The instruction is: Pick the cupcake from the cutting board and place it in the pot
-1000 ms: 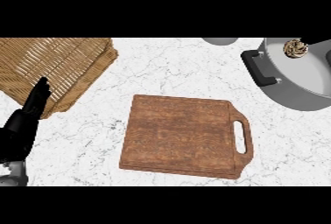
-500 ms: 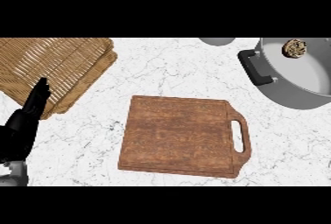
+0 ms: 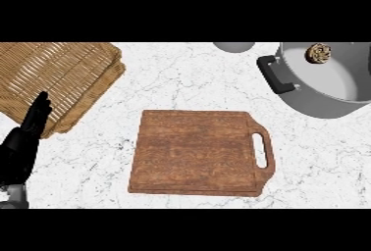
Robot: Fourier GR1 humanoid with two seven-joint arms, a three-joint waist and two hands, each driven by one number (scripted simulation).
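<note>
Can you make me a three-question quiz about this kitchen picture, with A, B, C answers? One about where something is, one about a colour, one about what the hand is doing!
1. Where is the cupcake?
A. on the cutting board
B. in the pot
C. in the basket

2. What colour is the pot's handle?
A. black
B. red
C. white

3. What is the left hand doing?
A. holding the cupcake
B. gripping the board
C. open, holding nothing

Answers:
1 B: it sits inside the pot, and the cutting board is bare.
2 A: the handle is black against the grey pot.
3 C: its fingers are straight, by the basket.
</note>
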